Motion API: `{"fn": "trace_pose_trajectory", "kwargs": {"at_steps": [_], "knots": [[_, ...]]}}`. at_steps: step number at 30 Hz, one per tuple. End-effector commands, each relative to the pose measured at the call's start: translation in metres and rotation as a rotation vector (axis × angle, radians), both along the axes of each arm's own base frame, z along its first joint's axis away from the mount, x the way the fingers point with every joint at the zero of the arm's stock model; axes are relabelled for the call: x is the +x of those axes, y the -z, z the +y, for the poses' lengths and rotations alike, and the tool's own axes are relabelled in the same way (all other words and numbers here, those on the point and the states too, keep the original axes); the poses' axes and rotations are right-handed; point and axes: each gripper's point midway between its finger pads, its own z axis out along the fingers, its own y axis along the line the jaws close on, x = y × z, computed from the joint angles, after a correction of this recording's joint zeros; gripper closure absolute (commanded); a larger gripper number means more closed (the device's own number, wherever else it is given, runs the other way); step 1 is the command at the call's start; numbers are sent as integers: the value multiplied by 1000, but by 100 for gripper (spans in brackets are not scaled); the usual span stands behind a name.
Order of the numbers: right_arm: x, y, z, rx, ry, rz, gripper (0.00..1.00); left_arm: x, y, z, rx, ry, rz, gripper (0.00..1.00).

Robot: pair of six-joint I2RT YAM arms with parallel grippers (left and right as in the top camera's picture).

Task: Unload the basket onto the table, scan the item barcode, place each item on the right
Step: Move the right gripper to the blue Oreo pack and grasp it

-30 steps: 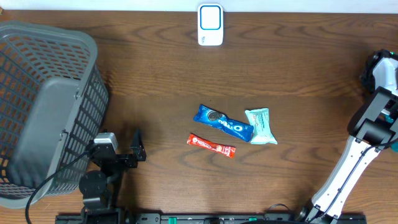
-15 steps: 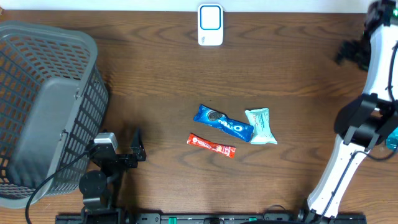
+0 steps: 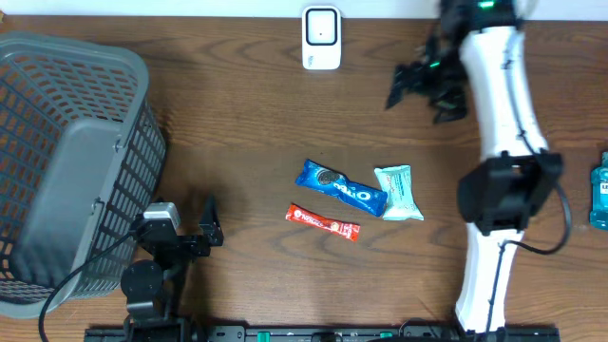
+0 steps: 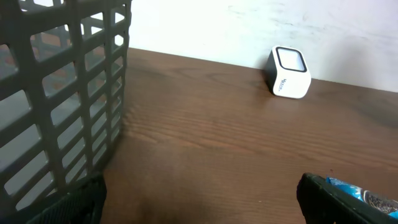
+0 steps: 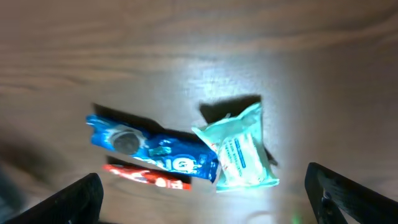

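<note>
Blue cookie pack [image 3: 342, 188] is lying mid-bench [image 3: 237, 123], touching the teal wipes pack [image 3: 399, 193], with the red stick [image 3: 323, 221] just beside it. My right hand [image 3: 418, 93] hovers near the scanner [image 3: 321, 38], fingers wide apart. My left hand [image 3: 211, 223] is spread too, next to the basket [image 3: 95, 57].

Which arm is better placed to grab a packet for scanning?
Probably right. The right gripper, open, looks down on the three packets; the left gripper hovers beside the basket.
</note>
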Motion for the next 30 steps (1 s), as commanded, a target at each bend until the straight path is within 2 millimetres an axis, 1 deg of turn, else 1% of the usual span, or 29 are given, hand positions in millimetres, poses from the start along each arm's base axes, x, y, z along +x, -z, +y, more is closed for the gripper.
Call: {"fn": "trace_pose_trajectory", "kwargs": {"at_steps": [1,4,7,9,11,12,13,15,16,18,21,23,27,30], "knots": [[-8,3,16,-188,-49,-21,1,-1,15,0,5,3,39,2],[-16,-7,38,-205,-111,-59,1,-1,15,0,5,3,39,2],[-24,-24,55,-193,-162,-105,1,-1,15,0,5,3,39,2],[-31,-34,68,-171,-287,-141,1,-1,15,0,5,3,39,2],[-40,-43,83,-141,-478,-180,1,-1,15,0,5,3,39,2],[-42,-44,86,-145,-529,-189,1,-1,15,0,5,3,39,2],[-43,-44,88,-159,-617,-203,1,-1,15,0,5,3,39,2],[-45,-42,90,-159,-653,-198,1,-1,15,0,5,3,39,2],[-48,-39,92,-142,-659,-184,1,-1,15,0,5,3,39,2],[-53,-29,89,-134,-703,-148,1,-1,15,0,5,3,39,2],[-63,-6,90,-120,-744,-79,1,-1,15,0,5,3,39,2],[-74,13,91,-120,-811,-32,1,-1,15,0,5,3,39,2],[-88,47,103,-110,-942,3,1,-1,15,0,5,3,39,2],[-93,67,112,-104,-1007,-4,1,-1,15,0,5,3,39,2]]}}
